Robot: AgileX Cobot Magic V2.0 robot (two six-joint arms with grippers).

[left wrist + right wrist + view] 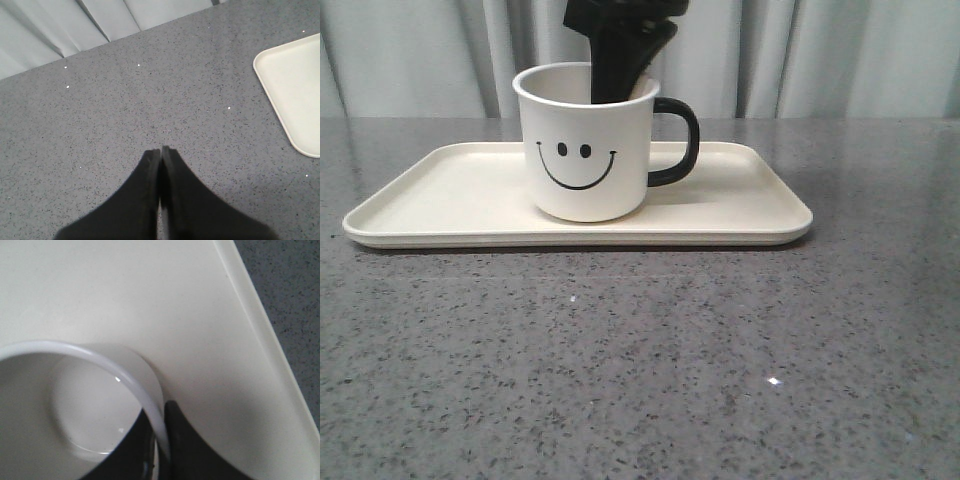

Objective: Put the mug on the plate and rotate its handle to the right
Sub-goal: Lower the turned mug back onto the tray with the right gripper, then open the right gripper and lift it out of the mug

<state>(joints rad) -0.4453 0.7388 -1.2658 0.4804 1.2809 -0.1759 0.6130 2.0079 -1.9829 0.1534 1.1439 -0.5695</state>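
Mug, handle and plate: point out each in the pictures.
mug (pixel 582 185), front view, on the white body below the smiley face.
handle (pixel 688 130), front view, on the black loop's outer curve.
plate (pixel 450 190), front view, on its bare floor.

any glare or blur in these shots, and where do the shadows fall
Front view: sharp, small glints on the table, soft shadow right of the mug on the plate. Left wrist view: the left gripper is a dark, soft-edged shape. Right wrist view: mug rim blurred, small highlights inside, right gripper nearly black.
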